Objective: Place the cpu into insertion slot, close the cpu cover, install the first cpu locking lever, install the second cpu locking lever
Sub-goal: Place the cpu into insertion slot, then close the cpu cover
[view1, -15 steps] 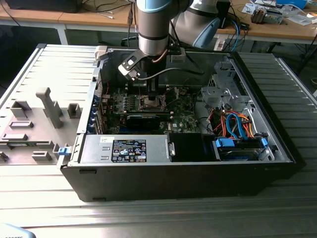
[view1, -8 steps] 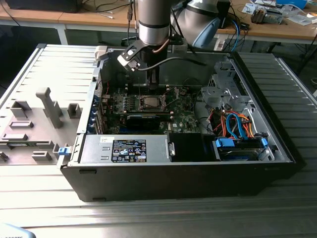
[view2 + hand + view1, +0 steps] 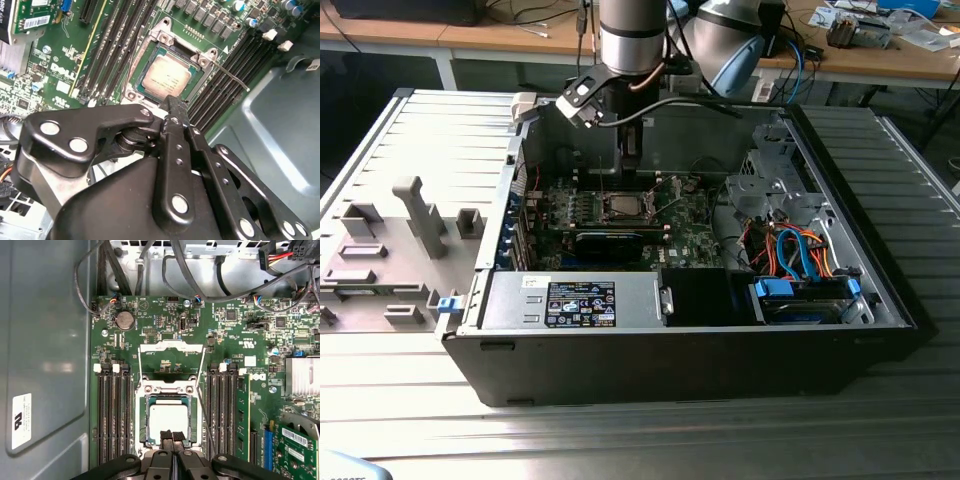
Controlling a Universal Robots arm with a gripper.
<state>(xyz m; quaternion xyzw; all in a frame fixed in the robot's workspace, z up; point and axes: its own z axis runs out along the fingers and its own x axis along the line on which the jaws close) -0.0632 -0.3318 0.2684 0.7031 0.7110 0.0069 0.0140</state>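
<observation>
Right below the hand (image 3: 172,436) sits the chip (image 3: 169,421), pale and square, lying flat in the socket (image 3: 141,416) on the green board (image 3: 165,315). The hand's two dark fingertips are pressed together with nothing between them, and their ends hang over the chip's near edge; whether they touch it I cannot tell. Beyond the chip from the hand, the cover (image 3: 172,346) is folded back open, a thin silver frame lying over the board with green showing through its window. In the second wrist view a thin wire lever (image 3: 231,76) sticks out free from one socket corner. Rows of long black memory slots (image 3: 112,415) run along both sides of the socket. As for writing, the board carries small white print, a white sticker (image 3: 21,420) is stuck on the grey case wall to one side of the hand, and a card near the hand has white barcode stickers (image 3: 295,437). In the exterior view, a black label (image 3: 580,303) sits on the grey power box. The open computer case (image 3: 670,355) rests on a ribbed metal surface (image 3: 620,440) and holds the board, the power box and a bundle of orange and blue cables (image 3: 798,255).
</observation>
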